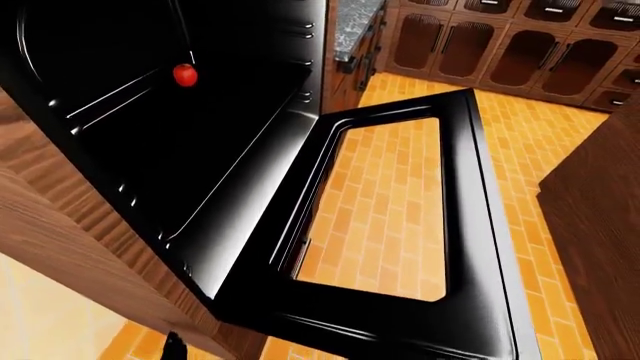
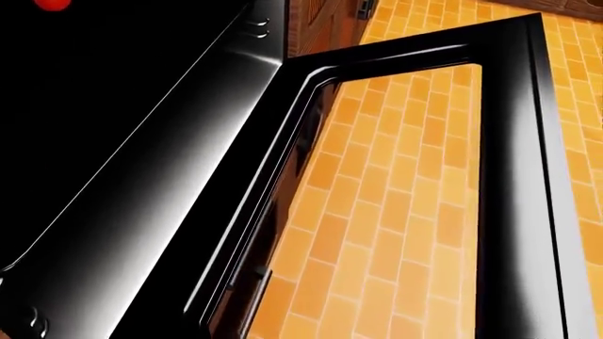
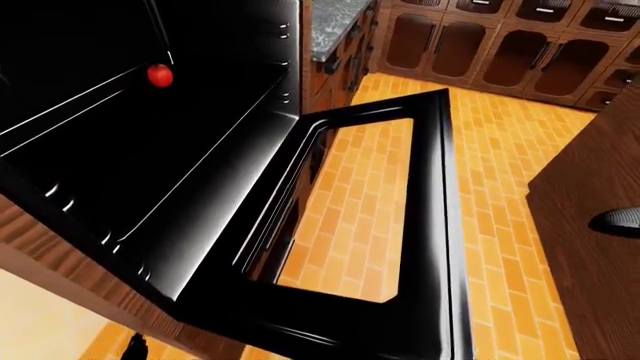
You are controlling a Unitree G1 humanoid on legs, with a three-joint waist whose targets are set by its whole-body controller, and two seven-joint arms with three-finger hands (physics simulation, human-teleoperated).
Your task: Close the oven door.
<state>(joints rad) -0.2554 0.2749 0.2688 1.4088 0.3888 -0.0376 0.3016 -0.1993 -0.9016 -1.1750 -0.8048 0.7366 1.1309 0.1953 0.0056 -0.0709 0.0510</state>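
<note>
Left-eye view: we read no writing anywhere | oven door (image 1: pixel 470 225) hangs open, lying flat, long axis from top to bottom of view, brick floor (image 1: pixel 385 217) seen through its window | red apple (image 1: pixel 185 74) inside oven (image 1: pixel 150 127) | right-eye view: grey tip of our right hand (image 3: pixel 620 219) at right edge, fingers' state we cannot tell | left hand unseen

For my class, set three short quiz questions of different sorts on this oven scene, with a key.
1. True or false: the oven door is shut.
2. Multiple choice: the red ball sits A) on the brick floor, B) inside the oven cavity, C) on the door.
3. Fill in: through the door's window you see the ____ floor.

Key: 1 false, it hangs open. 2 B. 3 brick.
</note>
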